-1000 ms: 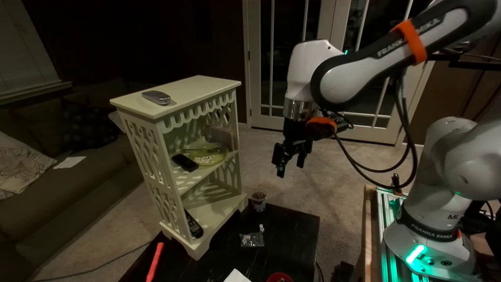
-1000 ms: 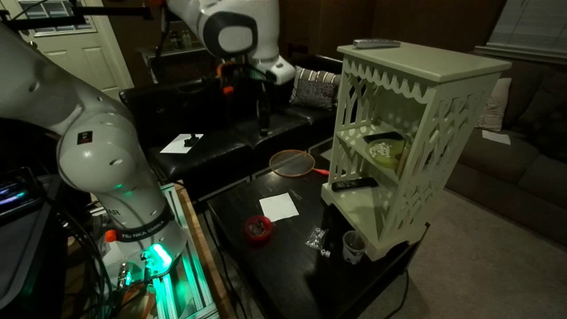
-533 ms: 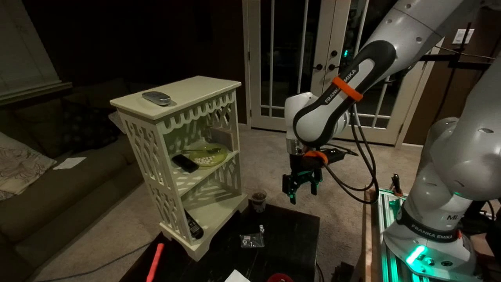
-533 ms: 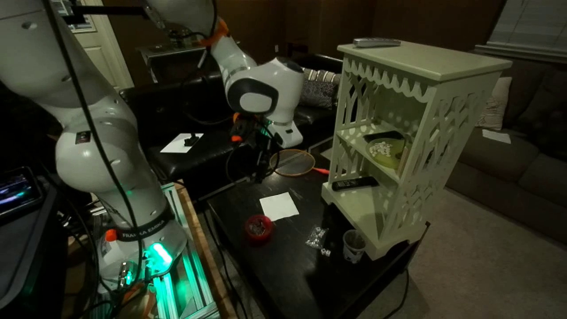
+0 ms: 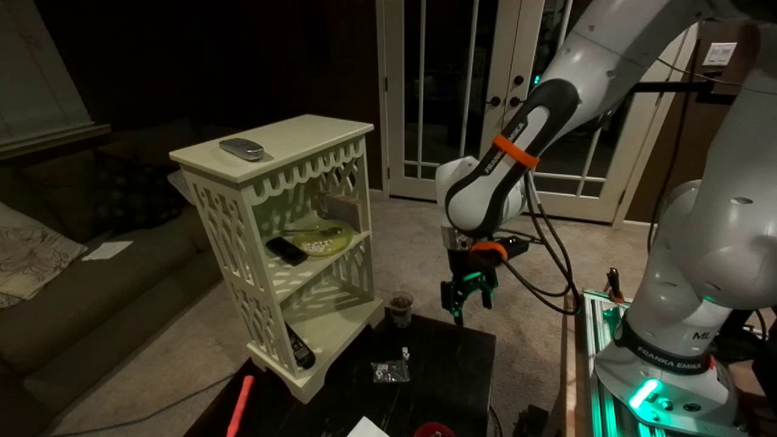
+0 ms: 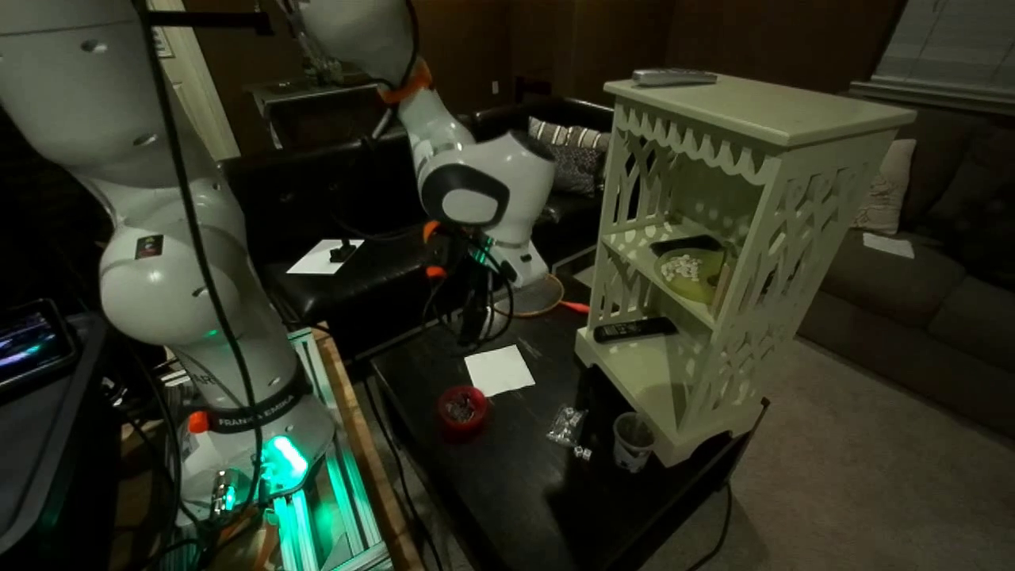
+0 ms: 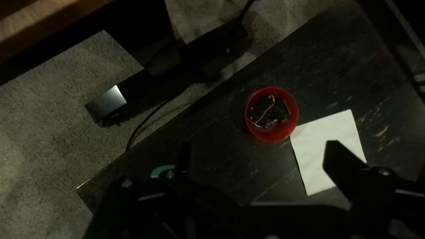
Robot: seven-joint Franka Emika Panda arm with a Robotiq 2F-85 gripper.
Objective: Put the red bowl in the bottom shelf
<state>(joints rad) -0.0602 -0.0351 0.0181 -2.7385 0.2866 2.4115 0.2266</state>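
The red bowl (image 6: 462, 432) stands on the black table (image 6: 515, 492) with dark contents inside. It also shows in the wrist view (image 7: 275, 136), and its rim is at the bottom edge of an exterior view (image 5: 432, 426), cut off. My gripper (image 7: 259, 144) is open and empty, above the table; its fingers lie below the bowl in the picture. It also shows in both exterior views (image 5: 473, 312) (image 6: 476, 317). The cream shelf unit stands on the table; its bottom shelf (image 5: 331, 318) (image 6: 646, 373) holds a black remote (image 6: 634, 328) at one side.
A white paper (image 7: 318, 132) lies beside the bowl. A small plastic bag (image 6: 568, 426) and a cup (image 6: 633, 452) stand near the shelf unit. A racket (image 6: 575, 306) lies at the table's edge. The middle shelf holds a green dish (image 5: 341, 240) and a black phone (image 5: 286, 252).
My gripper has come down from high up to lower over the table, staying open. Most of the drop came in the first half second. The bowl and shelf unit have not moved.
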